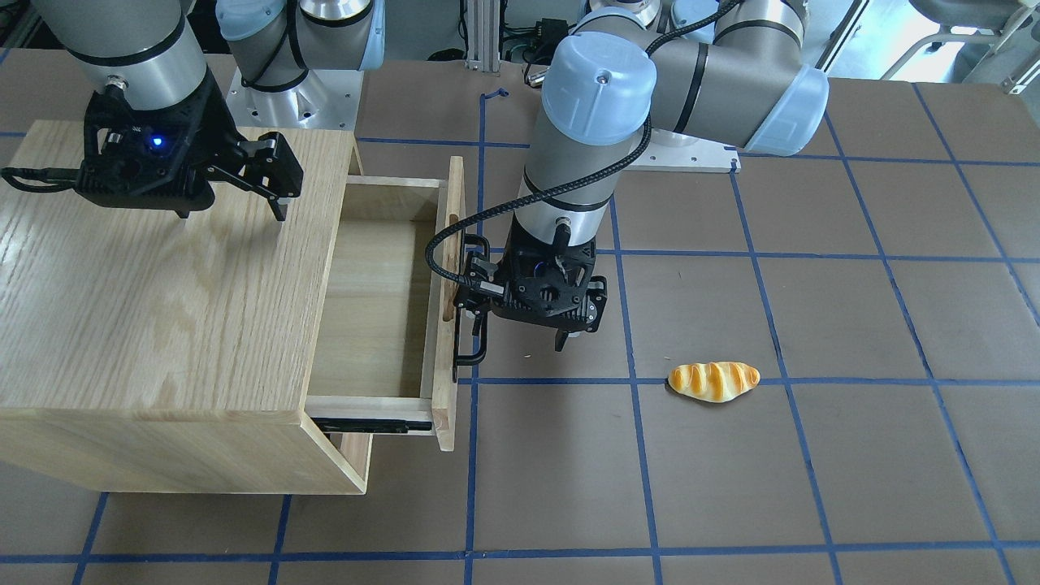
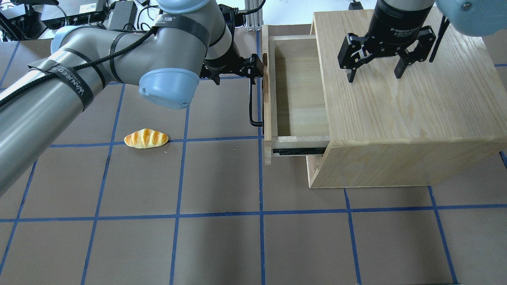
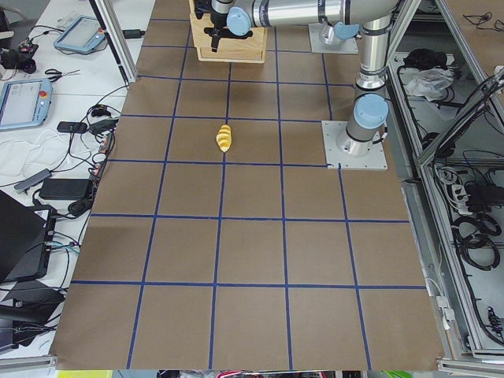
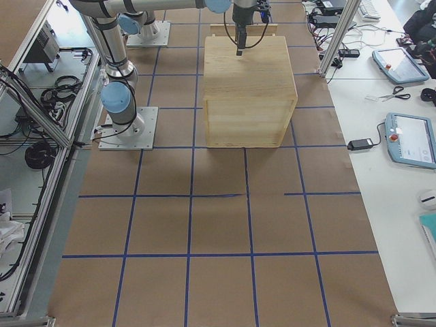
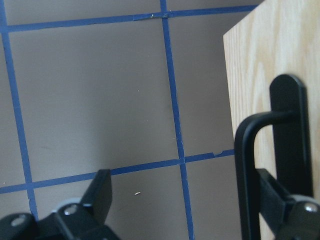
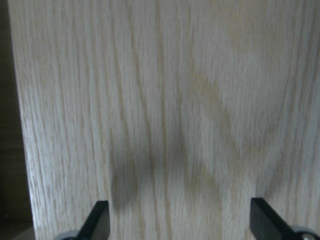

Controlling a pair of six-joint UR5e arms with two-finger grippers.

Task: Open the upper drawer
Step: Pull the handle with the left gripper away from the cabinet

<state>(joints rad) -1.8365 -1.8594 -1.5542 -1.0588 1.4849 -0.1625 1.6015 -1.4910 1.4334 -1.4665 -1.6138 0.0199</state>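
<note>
The upper drawer (image 1: 370,301) stands pulled well out of the oak cabinet (image 1: 162,309), its inside bare; it also shows in the overhead view (image 2: 301,99). Its black bar handle (image 1: 471,325) runs along the front panel (image 5: 260,65). My left gripper (image 1: 520,345) is open at the handle (image 5: 250,165). One finger (image 5: 277,197) sits behind the bar and the other finger (image 5: 100,192) is well clear of it. My right gripper (image 2: 374,75) is open and empty, just above the cabinet top (image 6: 165,100).
A toy bread roll (image 1: 713,381) lies on the brown, blue-taped table, away from the drawer front; it also shows in the overhead view (image 2: 145,138). The cabinet (image 4: 248,88) stands near the middle of the table. A black side rail (image 2: 299,151) shows under the drawer.
</note>
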